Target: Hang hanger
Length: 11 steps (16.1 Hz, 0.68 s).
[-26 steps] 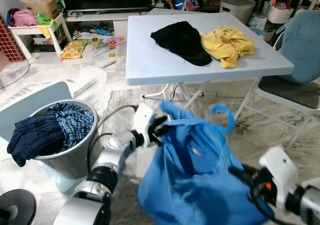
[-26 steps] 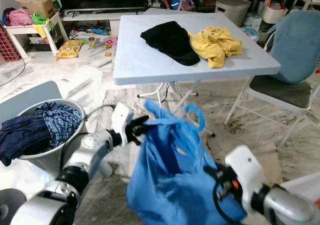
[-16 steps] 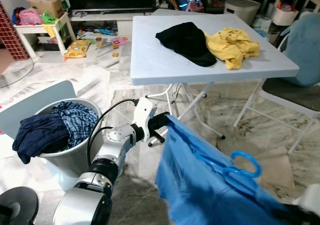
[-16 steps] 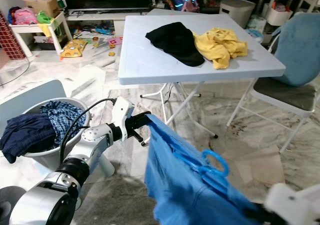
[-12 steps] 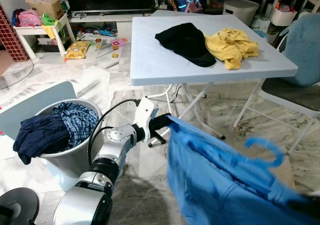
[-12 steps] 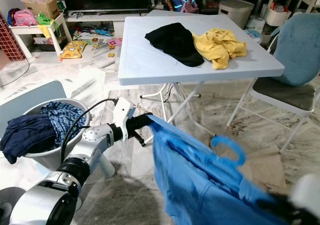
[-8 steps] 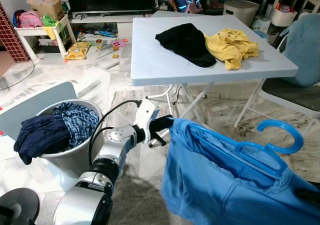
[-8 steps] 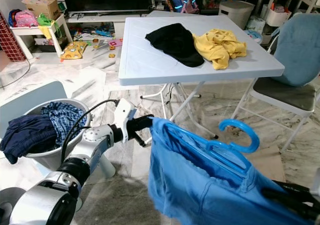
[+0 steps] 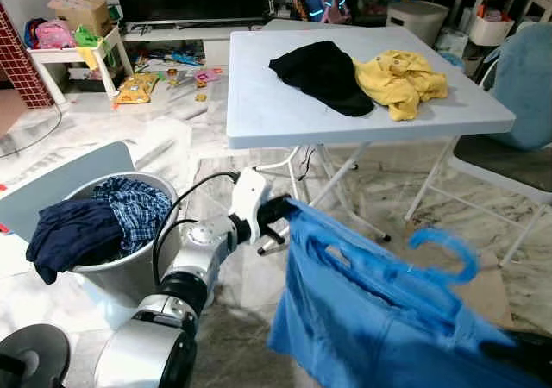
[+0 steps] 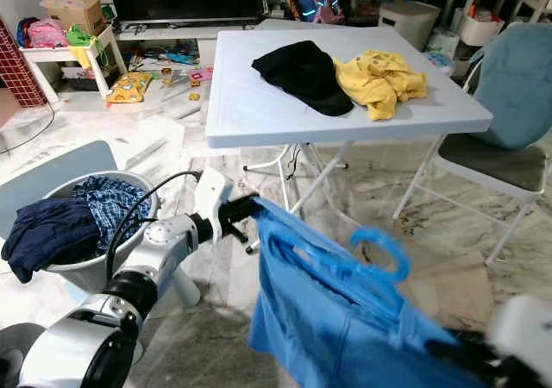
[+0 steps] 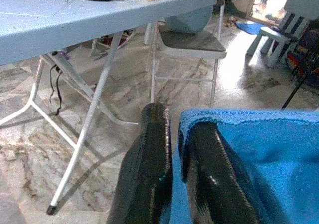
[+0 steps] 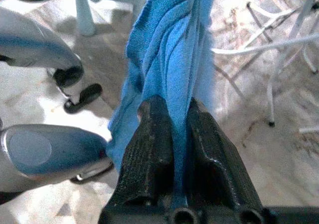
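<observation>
A blue garment (image 9: 371,328) hangs stretched between my two grippers, low over the floor in front of the table. A blue plastic hanger sits inside its neck opening, and the hanger's hook (image 9: 444,248) sticks up blurred above the cloth. My left gripper (image 9: 278,218) is shut on the garment's upper left edge; in the left wrist view the hem (image 11: 234,115) is pinched between the black fingers (image 11: 149,154). My right gripper (image 10: 466,349), low on the right, is shut on a bunched fold of the same blue cloth (image 12: 174,55).
A white folding table (image 9: 285,112) stands just behind, carrying a black garment (image 9: 319,69) and a yellow one (image 9: 401,78). A grey laundry basket (image 9: 129,272) full of clothes is on the left. A blue-backed chair (image 9: 517,103) is on the right. Toys and shelves line the back.
The hanger's hook has dropped lower and swung left, now blurred. The garment is tauter between the grippers. My left gripper still holds its edge in about the same place.
</observation>
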{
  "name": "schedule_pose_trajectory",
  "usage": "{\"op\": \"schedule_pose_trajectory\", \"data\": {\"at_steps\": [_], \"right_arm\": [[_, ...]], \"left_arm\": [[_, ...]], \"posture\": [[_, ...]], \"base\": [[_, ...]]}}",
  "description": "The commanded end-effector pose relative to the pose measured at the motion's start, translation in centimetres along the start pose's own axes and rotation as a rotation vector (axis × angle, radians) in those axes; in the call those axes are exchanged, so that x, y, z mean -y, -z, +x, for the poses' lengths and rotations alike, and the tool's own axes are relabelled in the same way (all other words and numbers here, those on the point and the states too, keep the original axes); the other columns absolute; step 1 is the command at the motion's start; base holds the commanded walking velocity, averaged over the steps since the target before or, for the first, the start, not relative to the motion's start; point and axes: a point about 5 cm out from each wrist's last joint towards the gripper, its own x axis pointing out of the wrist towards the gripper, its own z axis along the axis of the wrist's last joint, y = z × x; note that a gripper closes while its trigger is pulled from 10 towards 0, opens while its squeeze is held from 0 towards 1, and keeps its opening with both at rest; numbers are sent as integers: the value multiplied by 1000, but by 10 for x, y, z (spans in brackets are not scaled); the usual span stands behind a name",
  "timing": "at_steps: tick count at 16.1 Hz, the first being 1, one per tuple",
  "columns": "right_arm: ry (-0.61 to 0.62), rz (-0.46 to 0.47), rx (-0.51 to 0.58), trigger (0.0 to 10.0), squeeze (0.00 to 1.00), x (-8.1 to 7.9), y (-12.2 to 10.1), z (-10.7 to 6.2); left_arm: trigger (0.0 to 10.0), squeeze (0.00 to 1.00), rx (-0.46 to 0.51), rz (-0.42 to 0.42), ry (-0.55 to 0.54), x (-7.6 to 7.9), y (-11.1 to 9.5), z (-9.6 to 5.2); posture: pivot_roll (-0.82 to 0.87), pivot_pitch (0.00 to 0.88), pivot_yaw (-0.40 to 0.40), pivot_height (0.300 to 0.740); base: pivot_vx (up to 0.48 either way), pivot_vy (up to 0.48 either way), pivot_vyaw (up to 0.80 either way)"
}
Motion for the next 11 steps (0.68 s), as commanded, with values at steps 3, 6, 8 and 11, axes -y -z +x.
{"op": "schedule_pose_trajectory", "data": {"at_steps": [3,6,8,11], "right_arm": [[178,3,61,10000,0,22,-7,24],[277,6,174,10000,0,37,-27,42],[261,-9,159,10000,0,38,-31,41],[279,-15,179,10000,0,41,-41,37]], "left_arm": [[10000,1000,74,-89,124,12,-19,9],[10000,1000,60,-81,180,20,-15,8],[10000,1000,19,-46,167,20,-10,8],[10000,1000,-14,0,120,22,-3,9]], "posture": [[-57,0,-12,740],[-51,0,-18,740],[-52,0,-19,740],[-65,0,-18,740]], "base": [[0,0,0],[0,0,0],[0,0,0],[0,0,0]]}}
